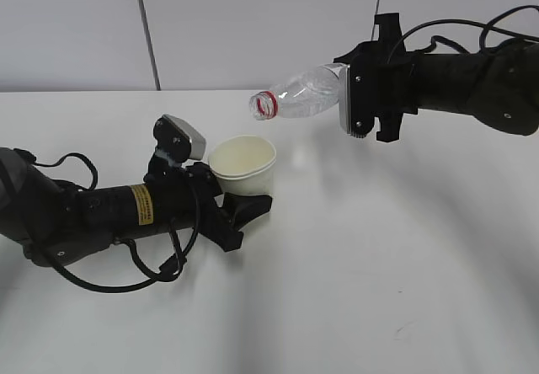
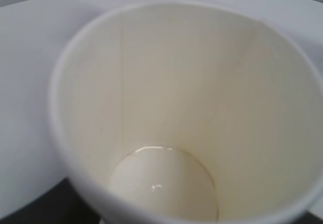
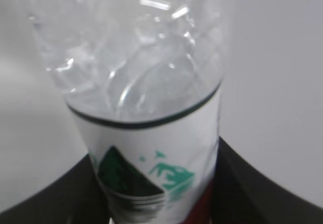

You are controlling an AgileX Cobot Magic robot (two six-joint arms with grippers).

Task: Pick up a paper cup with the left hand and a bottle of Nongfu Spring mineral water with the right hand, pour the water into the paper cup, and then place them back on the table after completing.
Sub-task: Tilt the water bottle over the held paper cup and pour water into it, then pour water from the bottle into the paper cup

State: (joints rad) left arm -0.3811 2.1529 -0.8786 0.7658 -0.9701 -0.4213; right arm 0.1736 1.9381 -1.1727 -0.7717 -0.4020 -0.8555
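Note:
My left hand (image 1: 240, 210), the black arm with the yellow sticker, is shut on a white paper cup (image 1: 243, 164) standing upright at the table's left middle. The left wrist view looks into the cup (image 2: 202, 82); a thin layer of clear water (image 2: 164, 183) lies at its bottom. My right hand (image 1: 375, 88) is shut on the Nongfu Spring bottle (image 1: 303, 93), held nearly level in the air, its open red-ringed mouth tilted slightly down, above and just right of the cup. The right wrist view shows the bottle's white and green label (image 3: 151, 173) between the black fingers (image 3: 237, 183).
The white table (image 1: 379, 264) spreads around both arms. A grey wall (image 1: 253, 20) with a vertical seam stands behind. Black cables (image 1: 126, 277) loop beside the left arm.

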